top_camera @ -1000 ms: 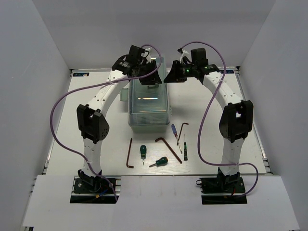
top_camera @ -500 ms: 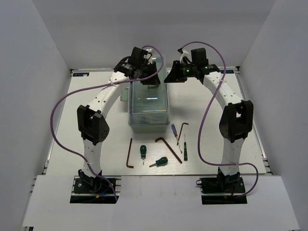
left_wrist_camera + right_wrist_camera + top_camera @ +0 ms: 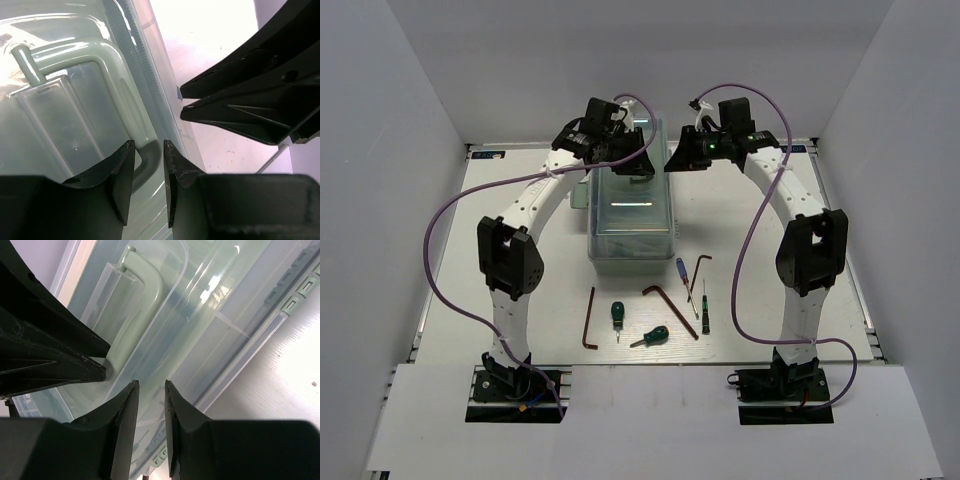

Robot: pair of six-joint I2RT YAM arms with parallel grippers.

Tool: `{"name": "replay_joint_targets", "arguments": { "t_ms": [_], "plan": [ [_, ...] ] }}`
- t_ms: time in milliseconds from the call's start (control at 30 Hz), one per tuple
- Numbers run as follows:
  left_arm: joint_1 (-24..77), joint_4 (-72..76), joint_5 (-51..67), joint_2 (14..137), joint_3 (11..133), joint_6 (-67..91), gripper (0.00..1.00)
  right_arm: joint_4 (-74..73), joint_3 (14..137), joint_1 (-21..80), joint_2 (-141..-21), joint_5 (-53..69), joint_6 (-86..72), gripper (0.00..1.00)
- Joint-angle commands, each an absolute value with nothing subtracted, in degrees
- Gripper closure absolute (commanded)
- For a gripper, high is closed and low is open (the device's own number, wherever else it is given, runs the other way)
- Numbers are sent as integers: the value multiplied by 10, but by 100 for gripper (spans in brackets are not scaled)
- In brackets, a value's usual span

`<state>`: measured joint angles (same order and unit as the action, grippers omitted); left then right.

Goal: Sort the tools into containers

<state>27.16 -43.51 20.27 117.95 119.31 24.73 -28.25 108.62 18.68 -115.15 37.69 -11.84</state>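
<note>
The closed pale green toolbox (image 3: 630, 215) with its translucent lid stands mid-table. My left gripper (image 3: 638, 160) is over its far end, jaws narrowly apart around a corner of the pale green handle (image 3: 117, 65). My right gripper (image 3: 678, 160) is beside it, jaws narrowly apart above the lid (image 3: 210, 305), with nothing pinched. The tools lie in front of the box: three hex keys (image 3: 588, 320) (image 3: 670, 308) (image 3: 698, 272), two green-handled screwdrivers (image 3: 616, 315) (image 3: 650, 337), a blue-handled screwdriver (image 3: 682, 272) and a thin one (image 3: 704, 312).
White walls close in the table (image 3: 520, 250) at the back and both sides. The two arms arch over the table on either side of the toolbox. Purple cables loop off both arms.
My left gripper barely moved over the far end of the lid, and the right gripper shifted slightly right. The toolbox has shifted a little to the right. The tools have not moved.
</note>
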Motion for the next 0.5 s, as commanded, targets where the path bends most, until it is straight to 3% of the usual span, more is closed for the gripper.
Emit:
{"name": "replay_joint_targets", "arguments": {
  "t_ms": [0, 467],
  "plan": [
    [318, -371, 352, 1219, 1171, 260, 61, -337, 1092, 230, -1171, 442, -108, 70],
    [308, -297, 397, 1172, 1104, 290, 62, -358, 1105, 239, -1175, 442, -96, 71]
  ]
}}
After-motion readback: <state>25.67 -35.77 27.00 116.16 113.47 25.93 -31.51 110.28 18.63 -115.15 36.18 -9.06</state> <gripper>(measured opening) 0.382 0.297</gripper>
